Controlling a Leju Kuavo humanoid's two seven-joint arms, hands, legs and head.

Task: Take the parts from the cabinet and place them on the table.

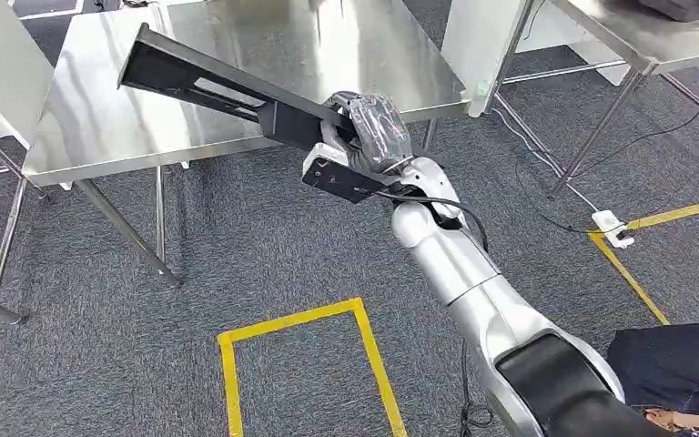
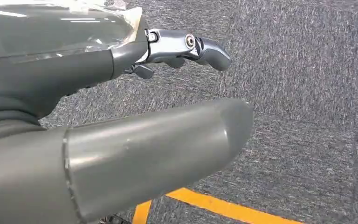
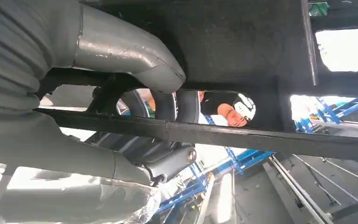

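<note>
Head view: the right hand, wrapped in a clear film, is gripping one end of a long black metal part. The part is reaching up and to the left over the steel counter, its far end lying above the counter's top; whether it is touching the surface cannot be told. The silver right arm is rising from the lower right, with a black cable running along it. Grey carpet with yellow floor tape is lying below the counter, and a white power strip is sitting on the floor to the right.

Right wrist view: the right hand's fingers are curling around the black part, thumb on one side and darker fingers on the other, so the hand is clamped on it.

Left wrist view: the left hand is hanging over grey carpet with a strip of yellow tape; its thumb and fingers are standing apart and holding nothing.
</note>
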